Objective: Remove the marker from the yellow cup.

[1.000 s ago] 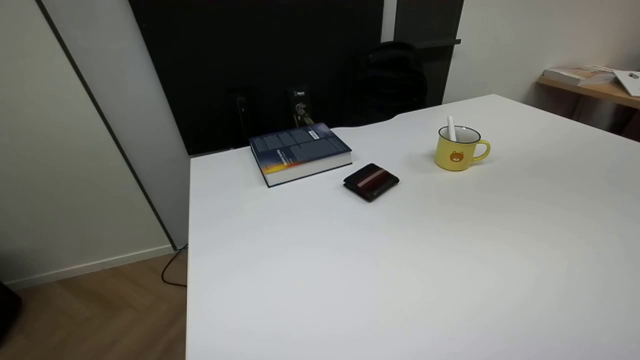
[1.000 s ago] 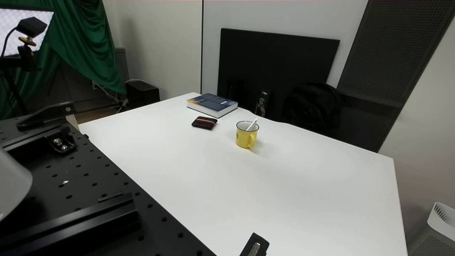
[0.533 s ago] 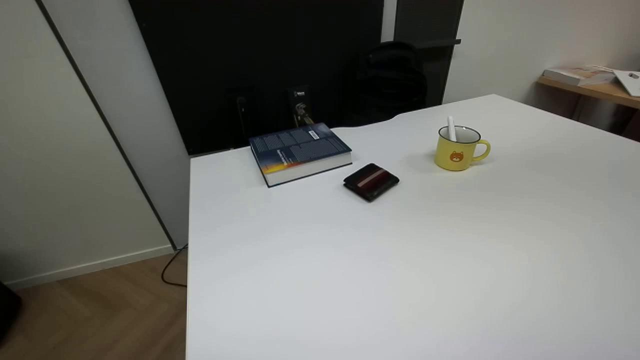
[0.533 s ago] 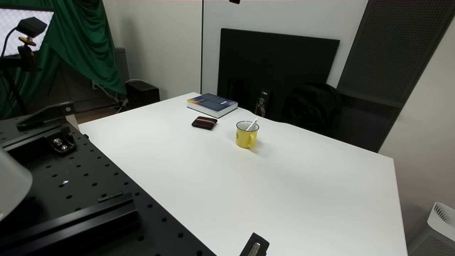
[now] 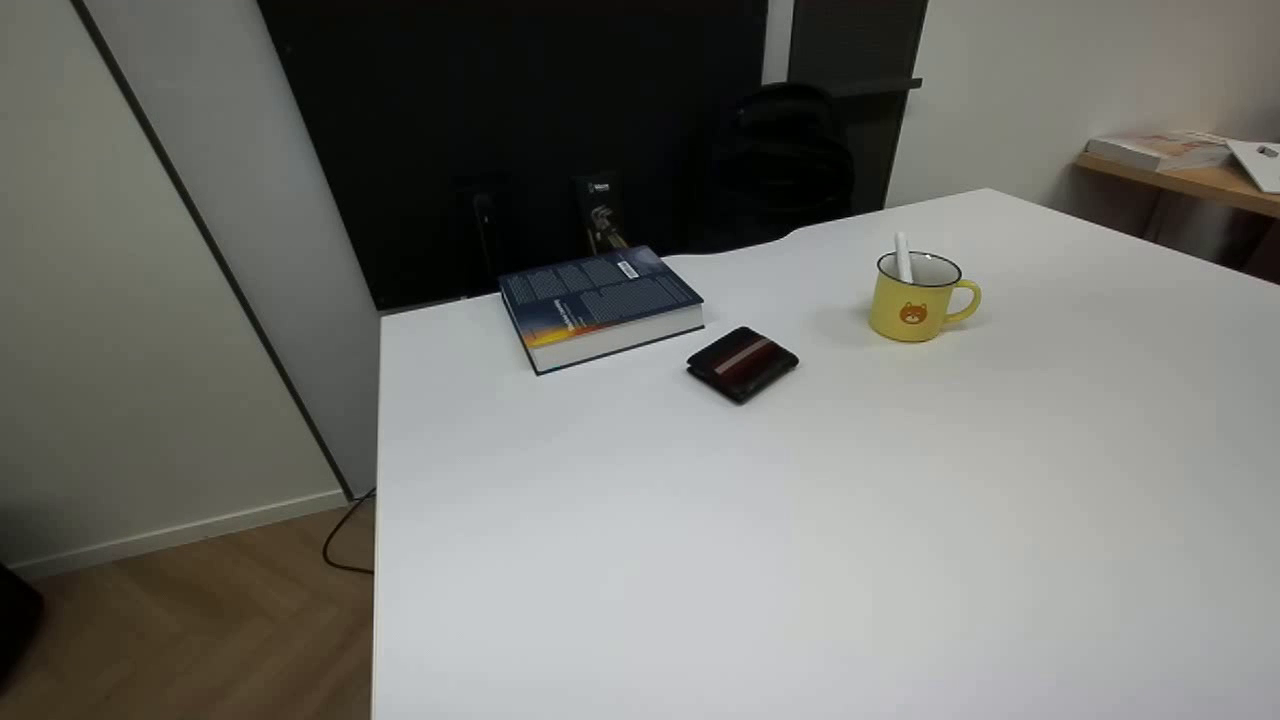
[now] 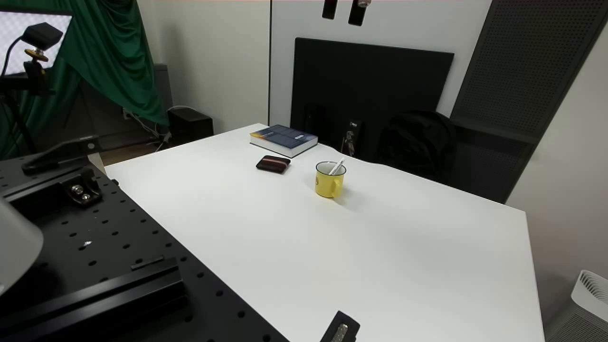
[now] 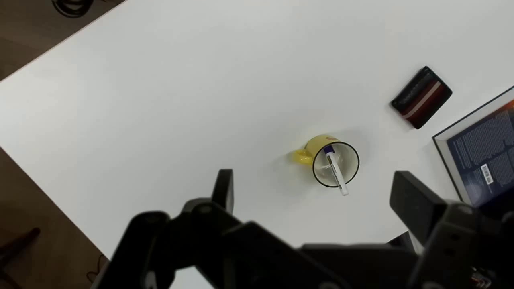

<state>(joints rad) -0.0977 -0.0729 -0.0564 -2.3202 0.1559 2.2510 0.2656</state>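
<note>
The yellow cup stands upright on the white table in both exterior views. Its handle and pale inside show in the wrist view. The marker is white with a dark blue end down inside the cup. It leans on the rim, and its white end sticks out in both exterior views. My gripper is open and empty, its fingers wide apart, high above the table. In an exterior view, its fingertips show at the top edge, well above the cup and marker.
A dark wallet with a red stripe lies beside the cup. A thick blue book lies near the table's back edge. Both also show at the right of the wrist view. A black perforated mounting plate borders the table.
My gripper has come down into an exterior view from above; both fingertips now show at its top edge. The cup, marker, wallet and book have not moved.
</note>
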